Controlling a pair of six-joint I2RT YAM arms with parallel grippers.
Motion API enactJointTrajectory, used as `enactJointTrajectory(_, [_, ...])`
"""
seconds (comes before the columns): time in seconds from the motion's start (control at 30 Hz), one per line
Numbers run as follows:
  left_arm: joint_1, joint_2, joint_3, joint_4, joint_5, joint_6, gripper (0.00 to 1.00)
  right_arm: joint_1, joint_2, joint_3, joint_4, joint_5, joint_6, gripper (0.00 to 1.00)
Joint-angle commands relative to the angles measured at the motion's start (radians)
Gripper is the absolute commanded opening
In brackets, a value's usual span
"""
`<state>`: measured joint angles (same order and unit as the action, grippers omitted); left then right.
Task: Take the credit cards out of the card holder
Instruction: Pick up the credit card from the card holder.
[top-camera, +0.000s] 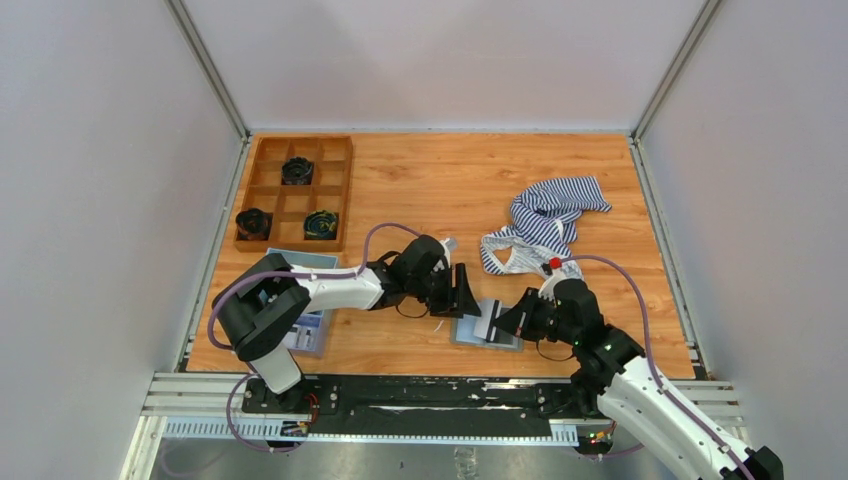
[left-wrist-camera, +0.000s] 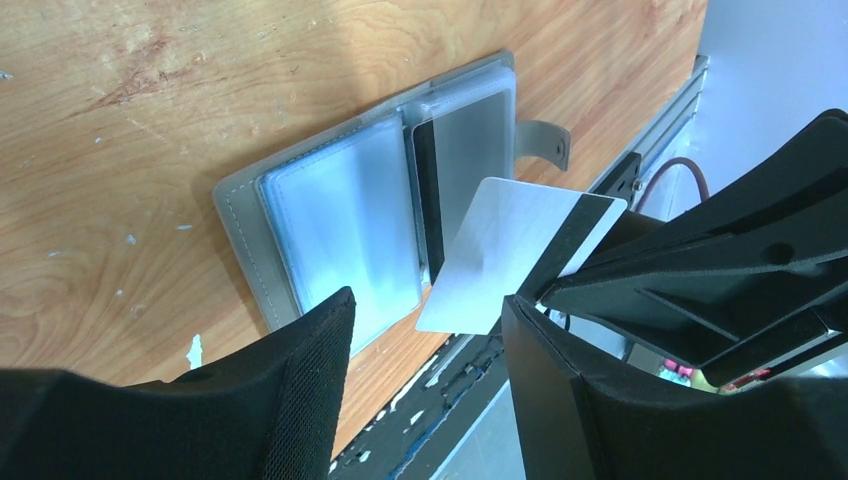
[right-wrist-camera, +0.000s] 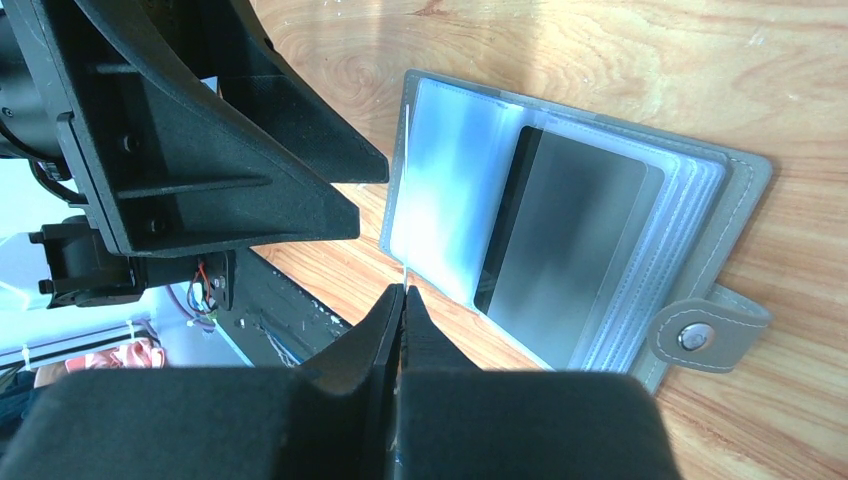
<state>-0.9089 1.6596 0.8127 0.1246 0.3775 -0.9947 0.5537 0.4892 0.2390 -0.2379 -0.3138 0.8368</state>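
The grey card holder lies open on the wood near the front edge, its clear sleeves up; it also shows in the left wrist view and the right wrist view. My right gripper is shut on a silver-white card with a dark stripe, held tilted just above the holder's front edge. In the right wrist view the card is only a thin white edge. A dark grey card sits in a sleeve. My left gripper is open and empty, just left of the holder.
A wooden compartment tray with dark round items stands at the back left. A striped cloth lies behind the holder. A blue tray sits under the left arm. The black rail runs along the front edge.
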Motion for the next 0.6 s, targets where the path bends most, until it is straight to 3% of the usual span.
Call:
enactJointTrajectory(0.0, [0.007,-0.035,-0.006,-0.007,0.012,0.027,0.6,-0.011,-0.003,0.035,-0.001,-0.005,-0.015,0.0])
enactJointTrajectory(0.3, [0.017,-0.054,0.022,-0.006,0.141,0.063,0.64,-0.012,-0.006,0.046,0.006,0.008,-0.016,0.0])
enactJointTrajectory(0.57, [0.033,-0.087,-0.006,0.063,0.22,-0.002,0.65,-0.012,0.001,0.064,0.027,-0.004,-0.021,0.0])
